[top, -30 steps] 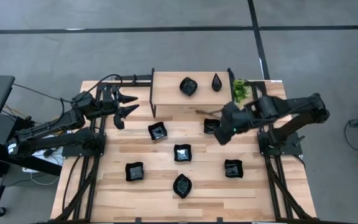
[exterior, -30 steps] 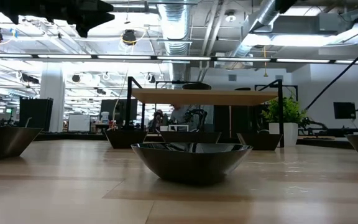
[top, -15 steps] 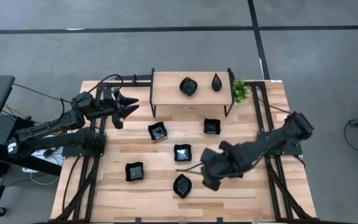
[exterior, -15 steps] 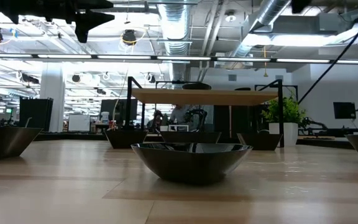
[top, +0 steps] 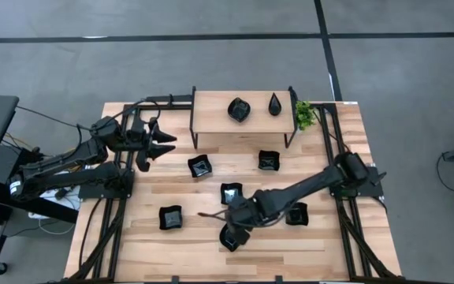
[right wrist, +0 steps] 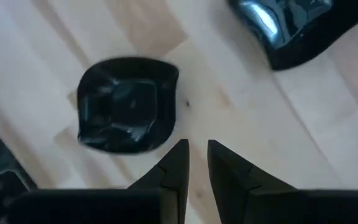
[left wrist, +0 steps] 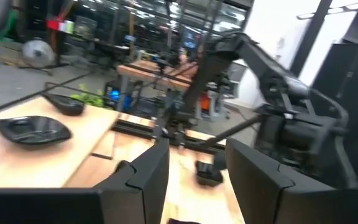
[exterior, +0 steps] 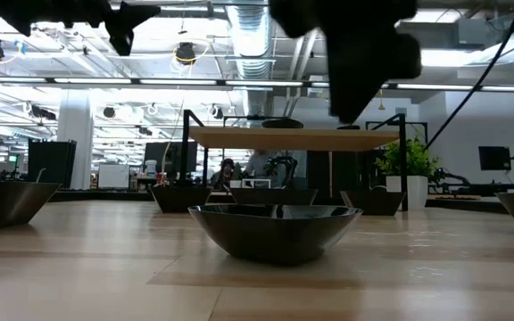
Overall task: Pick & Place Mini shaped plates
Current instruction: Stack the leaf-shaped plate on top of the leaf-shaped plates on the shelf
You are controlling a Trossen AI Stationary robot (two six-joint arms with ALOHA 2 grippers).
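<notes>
Two glossy black mini plates, a leaf (top: 239,109) and a teardrop (top: 275,103), lie on the raised wooden shelf (top: 215,118). Several black plates rest on the table: squares (top: 199,166), (top: 269,160), (top: 231,193), (top: 170,217), (top: 295,213) and a leaf (top: 228,239). My right gripper (top: 246,221) hovers low beside the near leaf plate, empty, fingertips a narrow gap apart (right wrist: 196,152). Its wrist view shows the near leaf plate. My left gripper (top: 162,142) is open and empty, high at the table's far left (left wrist: 194,162).
A small green plant (top: 304,115) stands at the shelf's right end. The shelf's black legs (top: 193,134) and the arm frames along both table sides (top: 345,229) are obstacles. Bare wood lies along the near edge (top: 290,256).
My right gripper has swept from beside the shelf and plant toward the table's near edge and left. It has come down over the middle beside the near leaf plate. No plate has moved.
</notes>
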